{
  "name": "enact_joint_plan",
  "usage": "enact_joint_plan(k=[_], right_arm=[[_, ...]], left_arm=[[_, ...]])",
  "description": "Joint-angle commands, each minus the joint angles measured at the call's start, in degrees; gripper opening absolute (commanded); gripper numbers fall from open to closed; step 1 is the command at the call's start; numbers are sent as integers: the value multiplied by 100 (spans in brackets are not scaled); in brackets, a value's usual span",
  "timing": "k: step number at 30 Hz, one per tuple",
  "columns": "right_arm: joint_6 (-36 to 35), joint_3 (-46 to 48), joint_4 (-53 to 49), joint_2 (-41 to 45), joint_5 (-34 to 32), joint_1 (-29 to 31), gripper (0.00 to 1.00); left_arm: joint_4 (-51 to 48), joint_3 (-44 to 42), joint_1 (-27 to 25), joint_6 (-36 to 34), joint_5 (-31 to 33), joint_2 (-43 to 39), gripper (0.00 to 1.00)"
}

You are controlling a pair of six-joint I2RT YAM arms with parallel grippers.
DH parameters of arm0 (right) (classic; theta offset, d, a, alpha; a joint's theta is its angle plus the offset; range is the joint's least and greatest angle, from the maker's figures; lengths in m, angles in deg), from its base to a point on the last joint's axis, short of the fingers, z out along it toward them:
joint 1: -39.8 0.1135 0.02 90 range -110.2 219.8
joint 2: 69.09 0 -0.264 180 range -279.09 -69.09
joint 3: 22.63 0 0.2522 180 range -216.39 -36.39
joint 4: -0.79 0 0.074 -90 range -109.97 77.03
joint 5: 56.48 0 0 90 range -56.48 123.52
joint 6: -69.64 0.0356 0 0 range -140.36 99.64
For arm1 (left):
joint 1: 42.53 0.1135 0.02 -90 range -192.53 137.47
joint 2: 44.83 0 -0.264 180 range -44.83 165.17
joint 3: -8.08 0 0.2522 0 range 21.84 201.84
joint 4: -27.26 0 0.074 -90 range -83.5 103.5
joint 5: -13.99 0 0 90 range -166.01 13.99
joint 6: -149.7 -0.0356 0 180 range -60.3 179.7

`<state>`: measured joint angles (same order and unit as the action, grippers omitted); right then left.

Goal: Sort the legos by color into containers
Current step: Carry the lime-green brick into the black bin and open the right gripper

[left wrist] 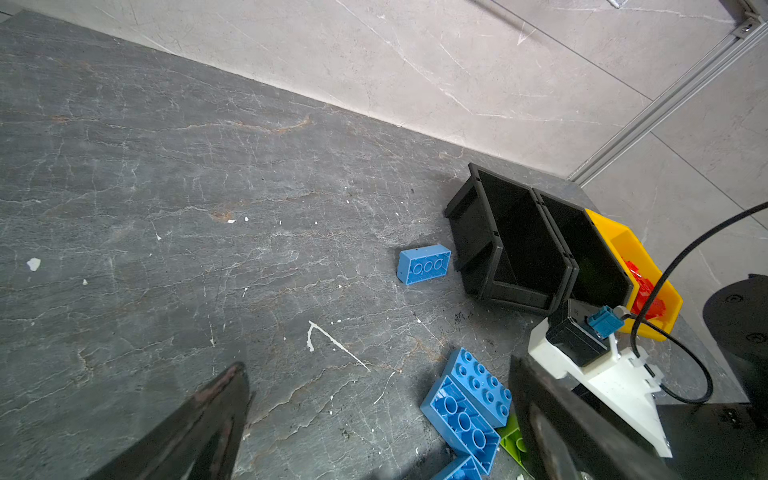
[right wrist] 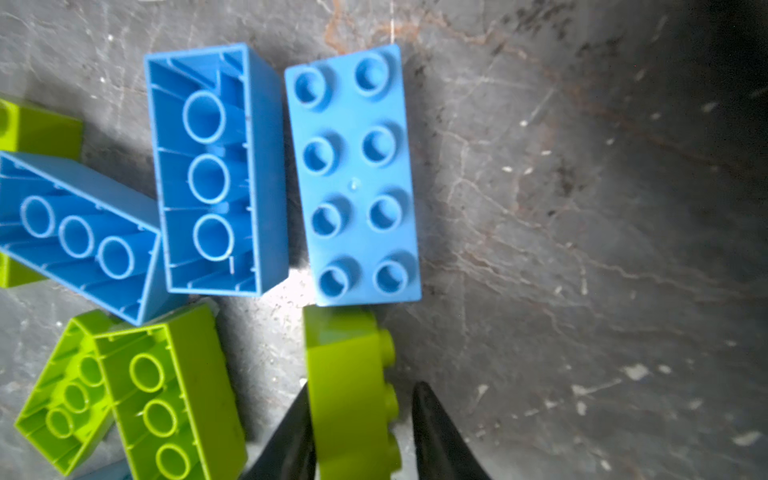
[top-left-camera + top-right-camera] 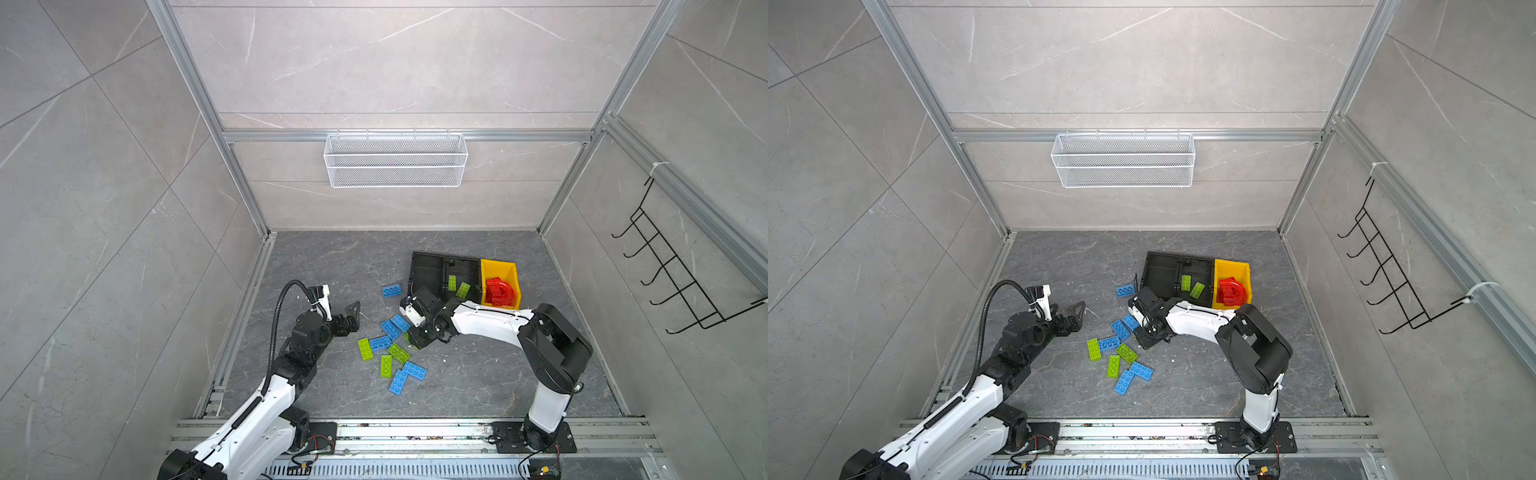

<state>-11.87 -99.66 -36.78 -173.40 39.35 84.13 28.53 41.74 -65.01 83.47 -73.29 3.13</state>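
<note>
The right gripper (image 2: 361, 386) straddled a lime-green brick (image 2: 347, 349) lying on its side. One black finger sat against the face opposite the studs and the other a sliver off the studs, so a firm pinch could not be told. The brick's far end touched a studs-up blue brick (image 2: 353, 174). Just beside that lay an upturned blue brick (image 2: 216, 174) showing three hollow tubes, and a third blue brick (image 2: 79, 232) and two upturned green bricks (image 2: 166, 399) crowded the same side. On the studs' side only bare tabletop (image 2: 582, 249) showed. In both top views this pile sat about the middle of the tabletop, nearer its front edge, with open surface running to the right edge. The left gripper (image 3: 351, 318) hung left of the pile, jaws spread wide around nothing and apart from every brick, with open surface between it and the back left corner. A lone blue brick (image 3: 391, 290) lay just beside the front left corner of a black bin (image 3: 428, 259). The second black bin (image 3: 467, 266), touching the first, held two green bricks (image 3: 457, 286). The yellow bin (image 3: 498, 265), against that one on its right, held red pieces (image 3: 500, 291).
</note>
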Motion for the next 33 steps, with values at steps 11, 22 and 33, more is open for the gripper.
enact_joint_plan(k=[11, 22, 33], right_arm=[[344, 143, -109, 1755, 478, -1419, 21], [364, -1073, -237, 807, 427, -3010, 18], [340, -1587, -246, 83, 165, -3129, 23]], left_arm=[[150, 48, 7, -49, 39, -2, 100], [91, 40, 8, -30, 13, -120, 100], [101, 62, 7, -23, 11, -44, 100]])
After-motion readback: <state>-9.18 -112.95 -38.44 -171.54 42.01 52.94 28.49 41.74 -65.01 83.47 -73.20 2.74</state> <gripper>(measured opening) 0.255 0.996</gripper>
